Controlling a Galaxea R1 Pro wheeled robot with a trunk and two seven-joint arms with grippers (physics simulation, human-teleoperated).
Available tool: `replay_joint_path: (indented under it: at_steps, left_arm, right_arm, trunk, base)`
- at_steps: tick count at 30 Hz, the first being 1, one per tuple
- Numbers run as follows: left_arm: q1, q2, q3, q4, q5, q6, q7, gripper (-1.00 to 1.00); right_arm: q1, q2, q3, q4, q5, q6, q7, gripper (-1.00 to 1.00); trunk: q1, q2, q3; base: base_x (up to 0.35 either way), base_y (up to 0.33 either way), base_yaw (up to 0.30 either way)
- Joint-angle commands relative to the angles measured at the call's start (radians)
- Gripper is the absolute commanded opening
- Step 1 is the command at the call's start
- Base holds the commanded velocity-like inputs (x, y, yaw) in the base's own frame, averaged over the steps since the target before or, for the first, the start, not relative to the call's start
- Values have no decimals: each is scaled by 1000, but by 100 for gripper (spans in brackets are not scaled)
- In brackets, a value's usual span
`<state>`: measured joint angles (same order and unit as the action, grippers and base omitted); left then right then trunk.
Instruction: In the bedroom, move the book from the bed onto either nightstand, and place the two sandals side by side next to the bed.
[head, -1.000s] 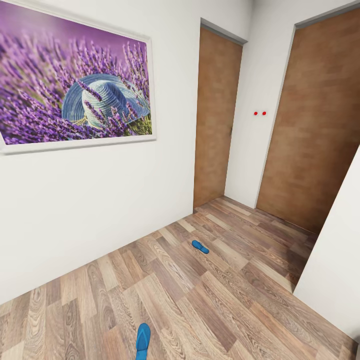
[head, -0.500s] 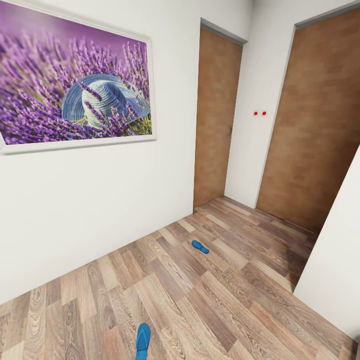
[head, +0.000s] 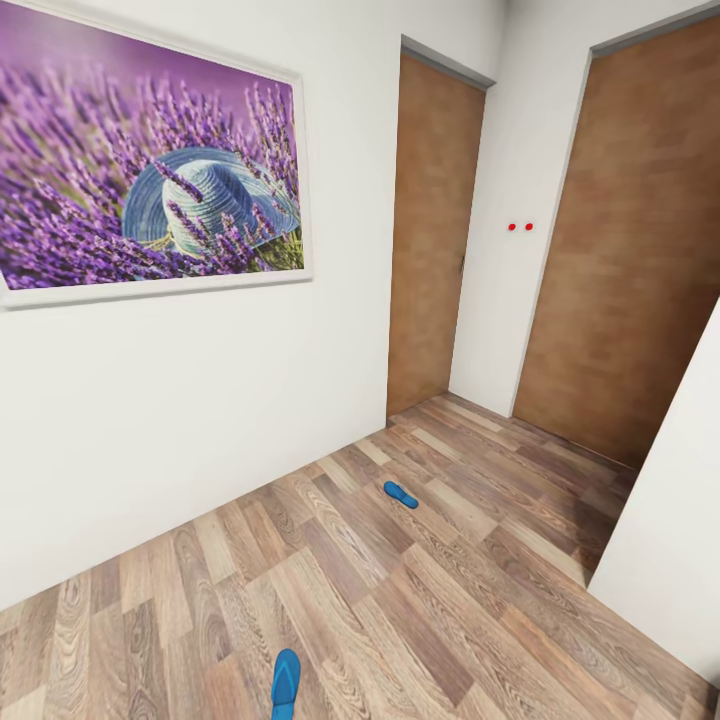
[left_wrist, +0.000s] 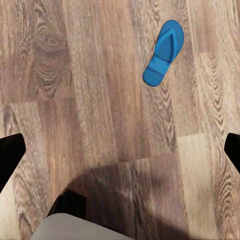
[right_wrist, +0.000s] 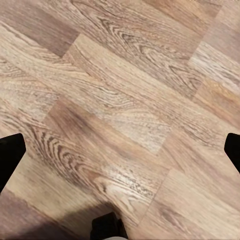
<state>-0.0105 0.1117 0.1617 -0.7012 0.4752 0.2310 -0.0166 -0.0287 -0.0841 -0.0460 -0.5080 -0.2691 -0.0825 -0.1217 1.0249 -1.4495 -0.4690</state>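
Two blue sandals (head: 401, 494) (head: 285, 683) well apart on floor (head: 450, 600), two doors (head: 432, 230) (head: 625, 240)

Black, blunt fingertips (left_wrist: 10, 155) at each wrist view's edges; a pale grey rounded body part (left_wrist: 80, 227) with dark underside.

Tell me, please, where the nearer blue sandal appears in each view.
Head view: nearer sandal at the bottom edge, left of centre.
Left wrist view: a sandal, likely the same, beyond the left hand.
Right wrist view: wood-plank floor beneath the right hand.
Shared landmark: the wood-plank floor.
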Motion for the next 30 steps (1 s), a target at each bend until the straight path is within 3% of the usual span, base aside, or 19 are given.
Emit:
replay_joint_path:
  at_steps: [1, 19, 30]
  left_arm:
    - [0, 0, 3, -1, 8, 7, -2, 100]
    - [0, 0, 5, -1, 8, 7, -2, 100]
    - [0, 2, 7, -1, 8, 7, -2, 100]
  right_arm:
    - [0, 0, 2, 0, -11, -4, -1, 100]
    - [0, 0, 4, 4, -12, -5, -1, 100]
    - [0, -1, -6, 5, -13, -5, 25, 100]
  trunk:
    - [0, -1, -1]
    - [0, -1, -1]
    - [0, -1, -1]
  base:
    - [88, 0, 0]
    - [103, 1, -6]
    - [107, 66, -206]
